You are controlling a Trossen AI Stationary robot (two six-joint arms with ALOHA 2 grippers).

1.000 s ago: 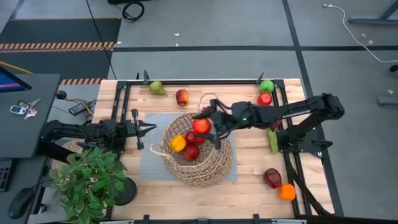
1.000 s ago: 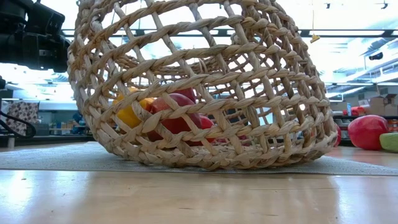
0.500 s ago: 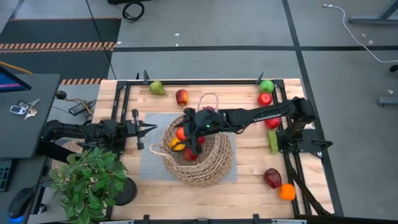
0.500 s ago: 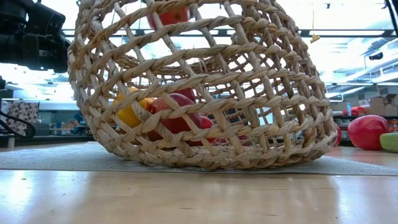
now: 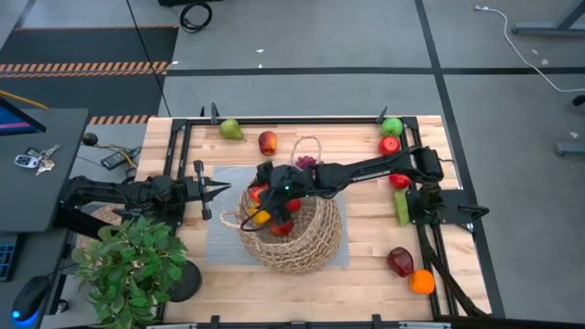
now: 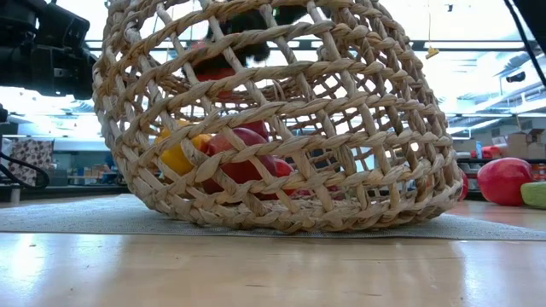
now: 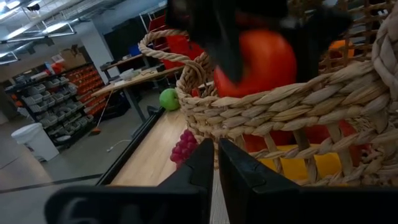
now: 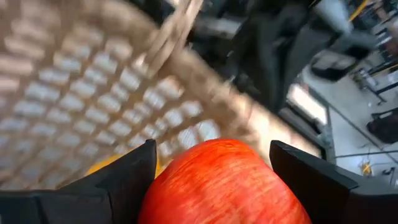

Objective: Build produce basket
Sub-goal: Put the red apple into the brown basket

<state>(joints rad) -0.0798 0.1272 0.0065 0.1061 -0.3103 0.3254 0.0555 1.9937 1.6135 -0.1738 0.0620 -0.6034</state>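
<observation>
1. The right pincer (image 5: 266,195) was clamped on a red apple (image 8: 225,183), a finger on either flank, and hung over the basket's open mouth, by the rim nearest the left arm.
2. The basket (image 5: 315,239) sat on a grey mat (image 5: 219,239) in the middle of the counter (image 5: 366,283), leaning so its mouth faced the left arm. Inside it lay a yellow pepper (image 5: 259,216) and dark red fruit (image 5: 281,226), below the held apple.
3. The left pincer (image 5: 212,189) waited just beside the basket, above the mat's edge, its fingers drawn close together with nothing between them.
4. Outside the basket: purple grapes (image 5: 304,164) touching its far rim, a red-yellow apple (image 5: 267,142) and a green pear (image 5: 230,129) beyond that, a green apple (image 5: 392,125) and a red fruit (image 5: 389,144) well apart toward the right arm's base, and a dark red piece (image 5: 399,261) with an orange (image 5: 421,281) at the near corner.
5. The apple looked like a light, hard, smooth toy; a grip across its widest part seemed soundest, since the round skin could slip. The wicker seemed light and apt to shift if bumped.
</observation>
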